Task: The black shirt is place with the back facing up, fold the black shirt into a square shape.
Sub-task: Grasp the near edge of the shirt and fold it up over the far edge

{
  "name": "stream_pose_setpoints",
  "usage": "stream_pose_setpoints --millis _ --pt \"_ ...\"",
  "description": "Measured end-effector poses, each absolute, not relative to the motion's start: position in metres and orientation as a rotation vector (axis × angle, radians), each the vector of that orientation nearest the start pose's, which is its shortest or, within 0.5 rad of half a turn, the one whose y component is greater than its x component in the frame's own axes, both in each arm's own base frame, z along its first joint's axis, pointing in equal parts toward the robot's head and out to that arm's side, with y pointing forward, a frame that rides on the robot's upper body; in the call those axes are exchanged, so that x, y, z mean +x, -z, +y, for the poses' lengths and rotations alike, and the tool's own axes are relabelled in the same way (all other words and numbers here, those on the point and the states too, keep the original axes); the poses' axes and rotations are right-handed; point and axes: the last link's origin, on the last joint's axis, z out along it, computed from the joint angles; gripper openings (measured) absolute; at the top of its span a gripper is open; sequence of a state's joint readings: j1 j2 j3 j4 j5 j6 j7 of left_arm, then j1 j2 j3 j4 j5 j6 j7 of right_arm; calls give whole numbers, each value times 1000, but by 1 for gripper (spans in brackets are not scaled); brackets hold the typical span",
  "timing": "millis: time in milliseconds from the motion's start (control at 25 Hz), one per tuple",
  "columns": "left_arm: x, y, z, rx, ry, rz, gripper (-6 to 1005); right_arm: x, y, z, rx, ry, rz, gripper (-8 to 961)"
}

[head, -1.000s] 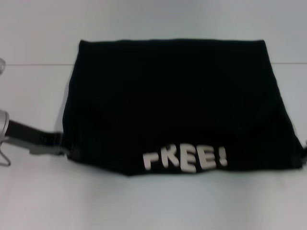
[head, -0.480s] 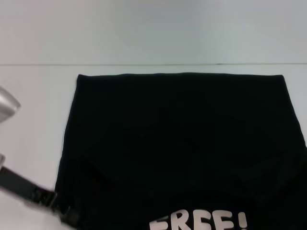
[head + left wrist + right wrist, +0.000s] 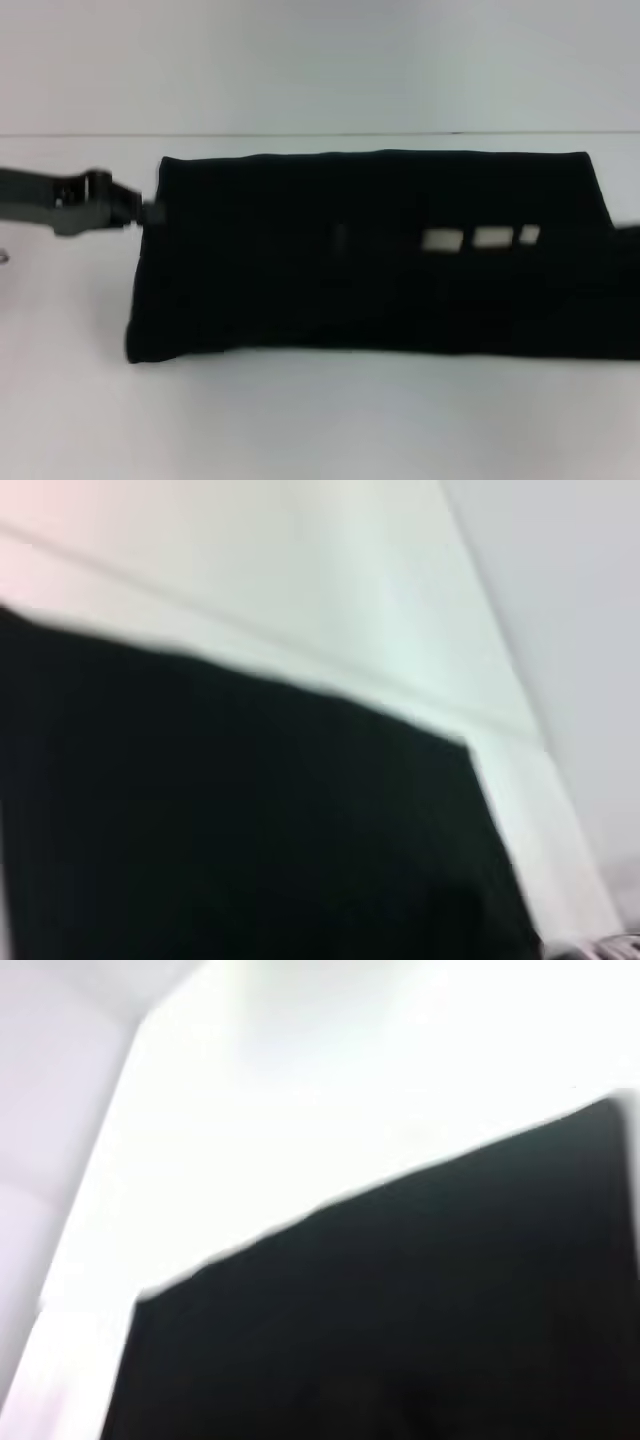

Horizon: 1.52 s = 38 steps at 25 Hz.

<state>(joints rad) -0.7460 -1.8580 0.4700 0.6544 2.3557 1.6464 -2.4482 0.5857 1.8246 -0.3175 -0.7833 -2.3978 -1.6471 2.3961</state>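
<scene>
the left gripper (image 3: 150,211) meets the left edge of the black shirt (image 3: 370,260); whether its fingers are clenched on the cloth i cannot tell. the shirt lies as a wide band across the white worktop (image 3: 300,420) (pale lettering patches showing on top).

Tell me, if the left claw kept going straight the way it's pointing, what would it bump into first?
Probably the black shirt. In the head view the left claw points sideways at the shirt's left edge and looks right against it, maybe already touching, though depth is hard to judge.
</scene>
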Motion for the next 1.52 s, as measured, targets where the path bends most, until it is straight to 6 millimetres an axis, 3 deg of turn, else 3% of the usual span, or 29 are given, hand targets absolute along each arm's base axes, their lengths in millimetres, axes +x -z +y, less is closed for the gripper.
stream_pose_setpoints --millis 80,120,200,240,400,480,720,920,1200,1520 --pt "-263 -86 409 -2161 527 -1815 67 336 -148 363 -1920 -585 1785 72" --pt "-263 -86 409 -2161 527 -1815 69 340 -144 368 -1881 -590 1786 72" --pt "-264 -64 422 -2101 487 -1797 72 346 -124 387 -1792 -594 1773 72" --pt "-264 -64 422 -2101 487 -1797 74 346 -124 387 -1792 -594 1773 72" --pt "-259 -39 434 -2057 424 -1740 80 331 -90 414 -1750 -582 1707 72" --pt "-253 -32 440 -2051 414 -1700 84 328 -87 420 -1747 -571 1685 72" --pt "-237 -34 461 -2054 360 -1540 94 299 -84 449 -1796 -510 1552 74" --pt "-227 -38 479 -2036 300 -1373 102 286 -82 468 -1787 -443 1419 71" --pt "-230 -15 486 -1955 235 -1203 113 290 -52 476 -1726 -314 1290 68" --pt "-229 -12 487 -1941 234 -1176 127 287 -47 479 -1713 -306 1259 67"
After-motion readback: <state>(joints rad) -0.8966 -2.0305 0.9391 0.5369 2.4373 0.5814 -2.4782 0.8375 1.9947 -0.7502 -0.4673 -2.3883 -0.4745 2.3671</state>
